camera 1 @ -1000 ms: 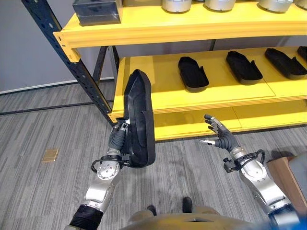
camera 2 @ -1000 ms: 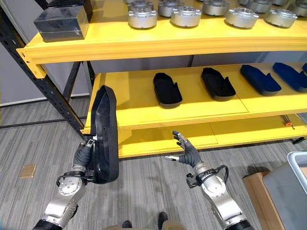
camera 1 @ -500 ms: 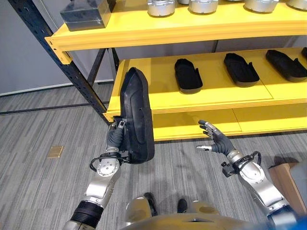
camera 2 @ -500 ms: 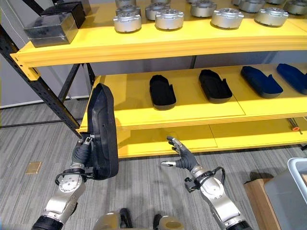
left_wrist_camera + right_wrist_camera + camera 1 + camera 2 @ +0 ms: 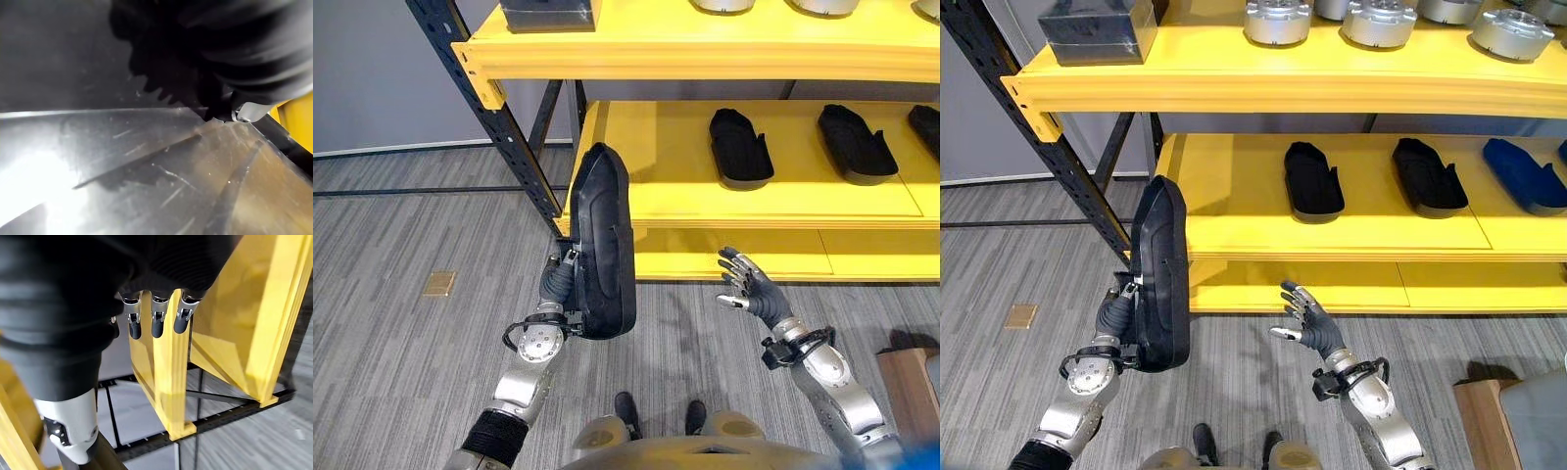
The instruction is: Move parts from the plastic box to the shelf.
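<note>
The left hand (image 5: pixel 555 284) is in the lower left of the left eye view, and its fingers are curled around the lower end of a long black part (image 5: pixel 602 240). The part stands nearly upright, with its upper tip in front of the front edge of the middle shelf (image 5: pixel 666 211), close to the dark blue upright post (image 5: pixel 499 132) of the rack. In the left wrist view the part's shiny dark surface (image 5: pixel 146 166) lies directly against the hand.

The right hand (image 5: pixel 749 289) is at the lower centre-right, holding nothing, its fingers spread and slightly bent. It hovers over the grey floor (image 5: pixel 401 235), in front of the lowest yellow board, well apart from the held part.

On the middle shelf the left portion, behind the held part, is bare yellow. To its right, in the right eye view, I count two black parts (image 5: pixel 1313 181) and (image 5: pixel 1428 176) and one blue part (image 5: pixel 1523 174), lying flat with gaps between them. On the top shelf (image 5: pixel 1283 83) there is a dark block (image 5: pixel 1097 29) at the left and about six round metal parts, the first at (image 5: pixel 1276 22). A small brass plate (image 5: pixel 438 284) sits in the floor at the left.
</note>
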{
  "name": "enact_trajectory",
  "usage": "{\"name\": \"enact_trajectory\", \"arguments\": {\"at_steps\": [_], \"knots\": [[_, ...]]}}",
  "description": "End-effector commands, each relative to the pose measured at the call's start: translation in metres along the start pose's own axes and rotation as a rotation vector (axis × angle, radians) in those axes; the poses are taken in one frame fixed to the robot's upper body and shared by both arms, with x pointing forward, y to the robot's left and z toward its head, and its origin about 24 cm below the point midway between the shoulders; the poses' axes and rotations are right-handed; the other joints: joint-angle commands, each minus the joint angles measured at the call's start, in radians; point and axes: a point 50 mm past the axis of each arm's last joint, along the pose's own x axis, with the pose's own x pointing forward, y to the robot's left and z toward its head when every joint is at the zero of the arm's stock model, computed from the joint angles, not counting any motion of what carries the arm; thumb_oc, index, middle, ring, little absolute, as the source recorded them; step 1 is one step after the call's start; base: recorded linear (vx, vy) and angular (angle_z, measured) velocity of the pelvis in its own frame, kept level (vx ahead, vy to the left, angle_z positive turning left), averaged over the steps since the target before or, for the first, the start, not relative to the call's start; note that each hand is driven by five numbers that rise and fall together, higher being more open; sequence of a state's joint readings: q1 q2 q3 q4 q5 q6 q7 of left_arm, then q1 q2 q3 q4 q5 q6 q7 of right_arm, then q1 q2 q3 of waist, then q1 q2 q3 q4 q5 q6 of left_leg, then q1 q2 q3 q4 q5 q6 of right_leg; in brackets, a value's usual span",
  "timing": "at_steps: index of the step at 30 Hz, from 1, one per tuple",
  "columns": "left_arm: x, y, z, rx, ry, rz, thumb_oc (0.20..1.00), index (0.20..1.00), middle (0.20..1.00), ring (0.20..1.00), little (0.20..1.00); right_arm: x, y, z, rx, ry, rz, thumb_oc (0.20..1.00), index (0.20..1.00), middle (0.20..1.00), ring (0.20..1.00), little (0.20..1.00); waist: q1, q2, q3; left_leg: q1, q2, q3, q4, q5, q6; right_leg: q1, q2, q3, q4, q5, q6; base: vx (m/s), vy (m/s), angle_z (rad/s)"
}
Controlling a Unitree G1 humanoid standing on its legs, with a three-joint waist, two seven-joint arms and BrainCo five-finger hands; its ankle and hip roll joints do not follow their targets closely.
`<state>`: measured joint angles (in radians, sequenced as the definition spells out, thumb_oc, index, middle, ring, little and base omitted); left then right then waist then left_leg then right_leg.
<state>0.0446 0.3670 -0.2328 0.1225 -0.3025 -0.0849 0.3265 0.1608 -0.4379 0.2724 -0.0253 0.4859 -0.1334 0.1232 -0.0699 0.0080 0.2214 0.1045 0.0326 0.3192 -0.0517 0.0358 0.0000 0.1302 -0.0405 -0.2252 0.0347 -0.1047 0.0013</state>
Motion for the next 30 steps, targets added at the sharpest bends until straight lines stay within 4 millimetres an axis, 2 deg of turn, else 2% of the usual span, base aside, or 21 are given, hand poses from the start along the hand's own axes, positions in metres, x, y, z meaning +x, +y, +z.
{"name": "enact_trajectory", "arguments": {"at_steps": [1, 10, 19, 28, 29, 30], "knots": [[0.006, 0.005, 0.024, -0.028, -0.145, 0.011, 0.2, 0.2, 0.2, 0.2, 0.2, 0.003, 0.005, 0.02, 0.019, -0.112, 0.039, 1.0, 1.0, 1.0, 1.0, 1.0, -0.016, -0.044, -0.059, 0.0, 0.023, -0.006, 0.037, -0.007, -0.027, -0.003, -0.011, 0.017, -0.067, 0.117, 0.054, -0.01, 0.015, -0.03], [0.005, 0.007, 0.021, -0.031, -0.139, 0.007, 0.2, 0.2, 0.2, 0.2, 0.2, 0.004, 0.01, 0.018, 0.012, -0.094, 0.095, 1.0, 1.0, 1.0, 1.0, 1.0, -0.013, -0.047, -0.064, 0.011, 0.023, 0.002, 0.034, -0.013, -0.022, 0.001, -0.01, 0.015, -0.066, 0.115, 0.052, 0.0, 0.002, -0.01], [0.003, 0.006, 0.019, -0.028, -0.127, 0.014, 0.2, 0.2, 0.2, 0.2, 0.2, 0.002, 0.009, 0.027, 0.003, -0.169, 0.069, 1.0, 1.0, 1.0, 1.0, 1.0, -0.02, -0.045, -0.074, 0.029, 0.018, 0.005, 0.011, -0.014, -0.018, 0.006, -0.008, 0.021, -0.079, 0.121, 0.056, 0.0, 0.0, 0.0], [0.001, 0.008, 0.016, -0.046, -0.113, 0.047, 0.2, 0.2, 0.2, 0.2, 0.2, 0.002, 0.013, 0.025, 0.104, -0.169, 0.067, 1.0, 1.0, 1.0, 1.0, 1.0, -0.025, -0.033, -0.072, 0.018, 0.014, 0.01, 0.013, -0.017, -0.016, -0.009, -0.011, 0.025, -0.076, 0.12, 0.055, -0.02, 0.011, -0.04], [0.029, 0.005, 0.063, -0.11, -0.29, 0.025, 0.2, 0.2, 0.2, 0.2, 0.2, 0.028, 0.04, 0.036, 0.02, -0.155, 0.389, 1.0, 1.0, 1.0, 1.0, 1.0, 0.044, -0.031, -0.147, 0.01, -0.026, -0.112, -0.036, -0.03, -0.007, -0.041, -0.063, -0.015, -0.121, 0.19, 0.107, 0.0, 0.0, 0.0], [0.028, 0.001, 0.062, -0.123, -0.279, 0.019, 0.2, 0.2, 0.2, 0.2, 0.2, 0.028, 0.041, 0.035, 0.02, -0.154, 0.391, 1.0, 1.0, 1.0, 1.0, 1.0, 0.046, -0.033, -0.153, 0.008, -0.025, -0.114, -0.036, -0.033, -0.009, -0.039, -0.062, -0.013, -0.122, 0.184, 0.106, 0.0, 0.0, 0.0]]}}
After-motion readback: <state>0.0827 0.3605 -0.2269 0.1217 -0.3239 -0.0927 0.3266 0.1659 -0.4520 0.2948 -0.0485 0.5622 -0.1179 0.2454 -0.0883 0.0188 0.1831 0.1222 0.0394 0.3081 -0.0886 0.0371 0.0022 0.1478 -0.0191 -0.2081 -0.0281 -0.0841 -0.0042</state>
